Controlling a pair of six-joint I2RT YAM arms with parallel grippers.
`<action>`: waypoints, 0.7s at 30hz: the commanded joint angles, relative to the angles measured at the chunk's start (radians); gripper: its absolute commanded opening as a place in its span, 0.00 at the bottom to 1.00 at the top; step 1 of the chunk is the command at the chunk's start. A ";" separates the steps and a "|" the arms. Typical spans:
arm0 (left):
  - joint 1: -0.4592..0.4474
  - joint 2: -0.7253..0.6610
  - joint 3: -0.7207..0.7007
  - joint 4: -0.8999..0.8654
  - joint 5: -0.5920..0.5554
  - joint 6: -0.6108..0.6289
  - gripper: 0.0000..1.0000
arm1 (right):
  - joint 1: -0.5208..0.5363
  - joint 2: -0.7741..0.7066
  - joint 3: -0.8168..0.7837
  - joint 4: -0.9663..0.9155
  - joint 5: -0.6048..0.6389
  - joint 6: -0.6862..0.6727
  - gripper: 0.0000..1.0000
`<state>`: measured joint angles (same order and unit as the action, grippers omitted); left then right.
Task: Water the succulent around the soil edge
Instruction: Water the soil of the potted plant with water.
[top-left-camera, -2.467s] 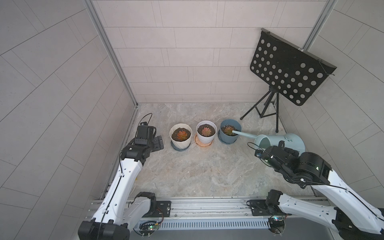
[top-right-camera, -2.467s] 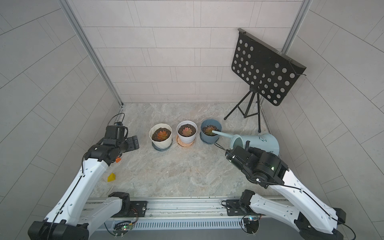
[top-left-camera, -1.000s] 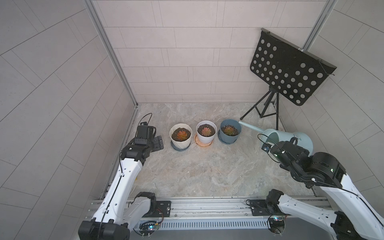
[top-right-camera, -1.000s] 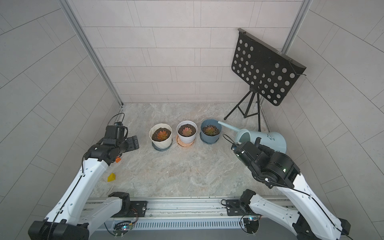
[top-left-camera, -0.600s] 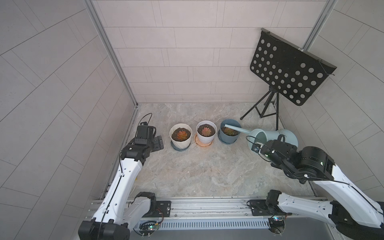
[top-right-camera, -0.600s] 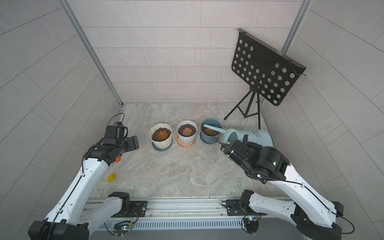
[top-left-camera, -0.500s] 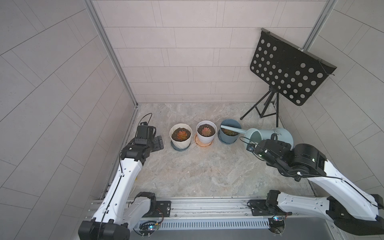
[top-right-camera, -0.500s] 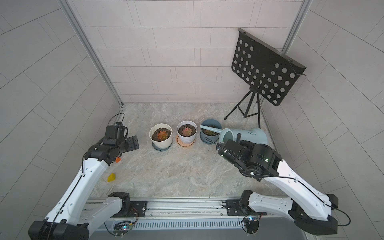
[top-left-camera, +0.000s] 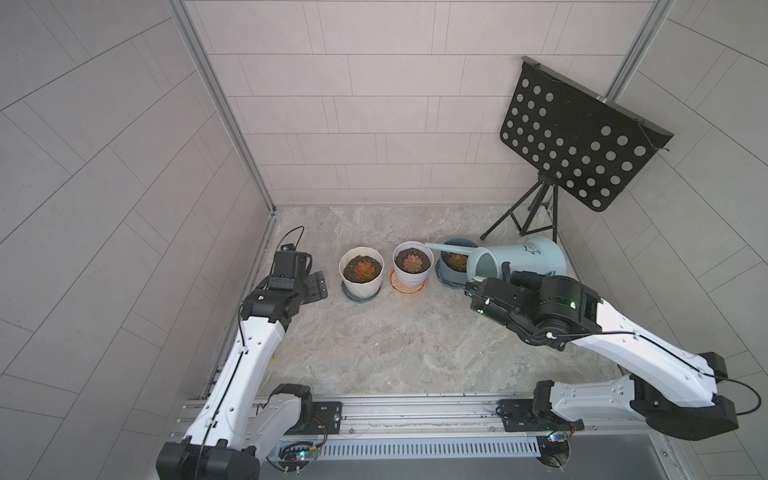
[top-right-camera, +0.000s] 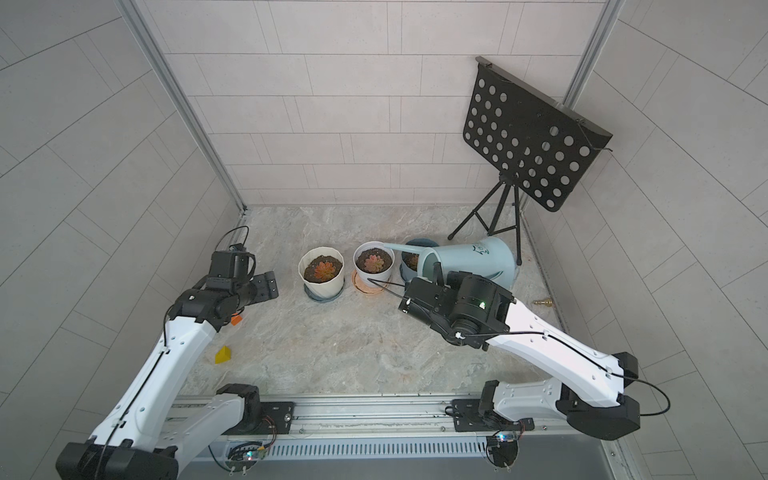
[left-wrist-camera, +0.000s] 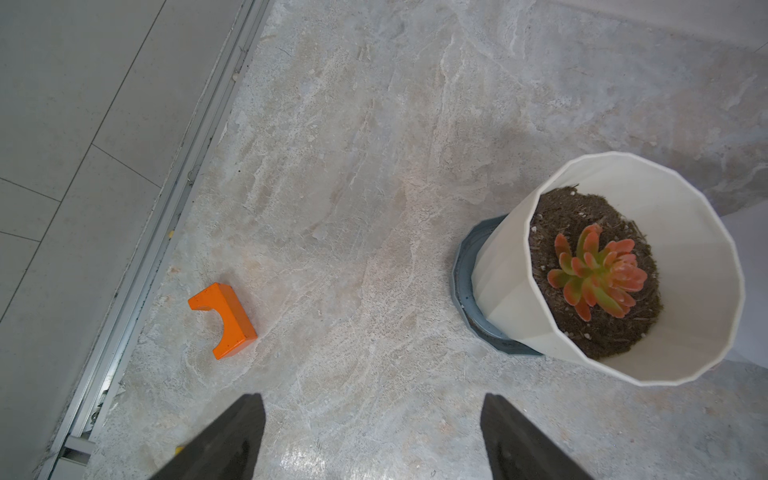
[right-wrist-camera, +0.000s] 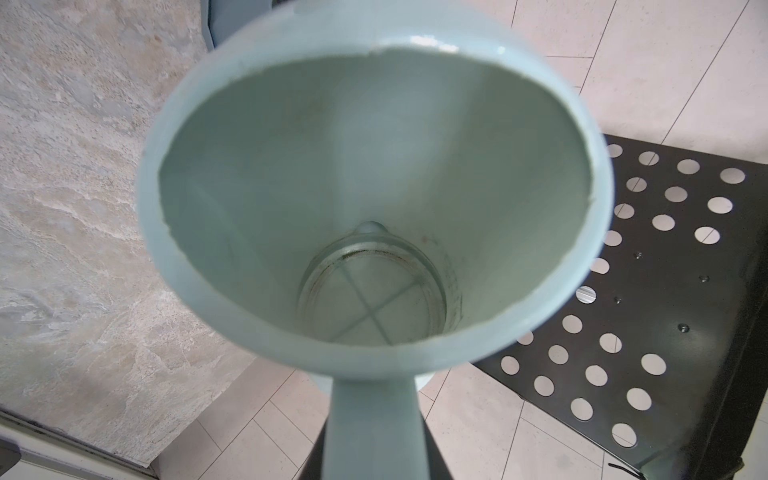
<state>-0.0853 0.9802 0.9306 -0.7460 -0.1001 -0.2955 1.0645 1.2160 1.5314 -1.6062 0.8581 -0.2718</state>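
Observation:
Three potted succulents stand in a row: a cream faceted pot, a white pot and a blue pot. My right gripper is shut on the handle of the pale blue watering can. The can is tipped on its side above the blue pot, and its spout tip lies over the white pot's far rim, beside that succulent. My left gripper hangs open and empty left of the cream pot.
A black perforated music stand on a tripod stands at the back right, close behind the can. An orange block and a yellow block lie by the left wall. A small brass part lies near the right wall.
My right arm has swung the watering can leftward and tipped it further, carrying the spout from the blue pot to the white pot's rim. The left arm has not moved.

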 joint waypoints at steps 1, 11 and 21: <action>0.008 -0.014 0.004 0.002 0.002 0.009 0.89 | 0.010 0.016 0.022 -0.145 0.084 0.035 0.00; 0.007 -0.015 0.002 0.002 0.000 0.009 0.89 | 0.028 0.020 -0.022 -0.182 0.071 0.061 0.00; 0.008 -0.014 0.004 0.004 0.002 0.010 0.89 | 0.015 0.022 -0.063 -0.183 0.061 0.057 0.00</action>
<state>-0.0853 0.9798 0.9306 -0.7460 -0.0975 -0.2951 1.0836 1.2499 1.4662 -1.6062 0.8680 -0.2306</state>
